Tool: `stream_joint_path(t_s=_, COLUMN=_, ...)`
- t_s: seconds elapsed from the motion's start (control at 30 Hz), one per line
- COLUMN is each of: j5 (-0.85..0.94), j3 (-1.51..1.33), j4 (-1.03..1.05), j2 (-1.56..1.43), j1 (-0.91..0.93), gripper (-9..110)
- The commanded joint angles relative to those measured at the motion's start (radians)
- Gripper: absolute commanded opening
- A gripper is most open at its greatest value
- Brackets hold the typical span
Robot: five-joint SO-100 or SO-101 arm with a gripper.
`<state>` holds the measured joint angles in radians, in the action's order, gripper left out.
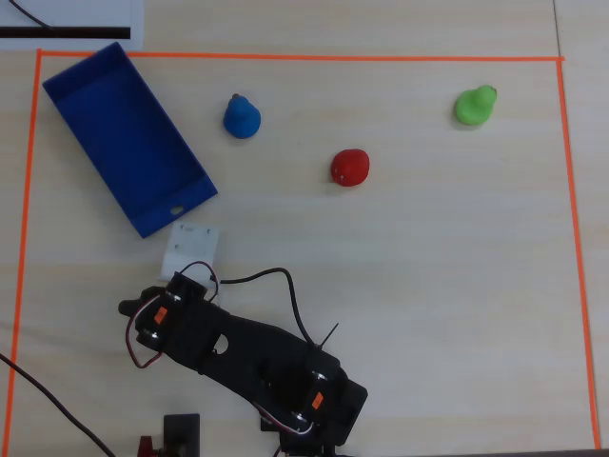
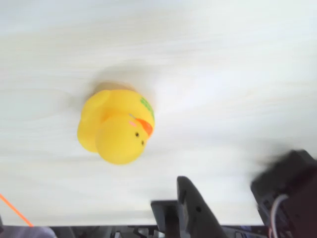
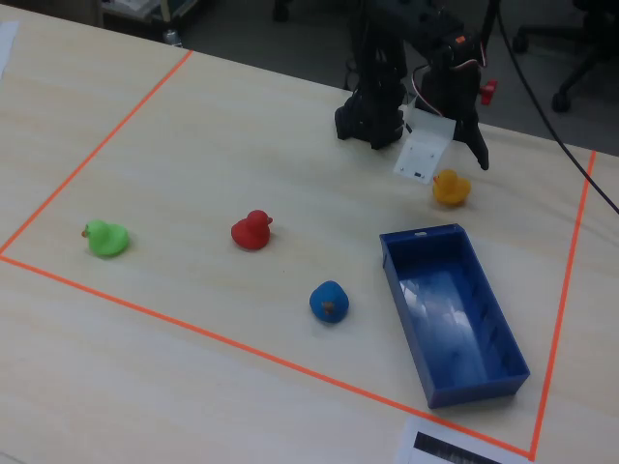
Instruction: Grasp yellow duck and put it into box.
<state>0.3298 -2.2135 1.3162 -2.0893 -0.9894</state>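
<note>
The yellow duck point(image 3: 451, 188) stands on the table just beyond the near end of the blue box point(image 3: 455, 311). In the wrist view the duck point(image 2: 116, 126) lies on bare table, apart from the dark finger point(image 2: 190, 204). My gripper point(image 3: 449, 166) hovers beside the duck, open, its two black fingers apart, holding nothing. In the overhead view the arm and gripper point(image 1: 190, 259) hide the duck; the box point(image 1: 124, 133) lies at the upper left, empty.
A blue duck point(image 1: 242, 117), a red duck point(image 1: 349, 168) and a green duck point(image 1: 475, 105) stand apart on the table. Orange tape point(image 1: 285, 56) frames the work area. Cables point(image 1: 276, 278) trail from the arm.
</note>
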Motion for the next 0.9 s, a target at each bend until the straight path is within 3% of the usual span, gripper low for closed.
stream_joint_path(t_s=0.0, j5=0.018, j3=-0.054, j4=-0.112, j2=-0.005, j1=0.028, gripper=48)
stream_joint_path(t_s=0.33, j5=-0.011, j3=-0.255, j4=-0.325, j2=0.028, j1=-0.011, gripper=45)
stream_joint_path(t_s=0.4, j5=-0.014, j3=-0.252, j4=-0.328, j2=0.026, j1=-0.014, gripper=33)
stream_joint_path(t_s=0.47, j5=-0.025, j3=-0.233, j4=-0.330, j2=0.043, j1=-0.008, gripper=5)
stream_joint_path(t_s=0.5, j5=-0.029, j3=-0.222, j4=-0.327, j2=0.055, j1=-0.002, gripper=0)
stream_joint_path(t_s=0.7, j5=-0.032, j3=-0.186, j4=-0.282, j2=0.038, j1=0.058, gripper=0)
stream_joint_path(t_s=0.87, j5=0.067, j3=0.178, j4=0.072, j2=-0.063, j1=0.259, gripper=0)
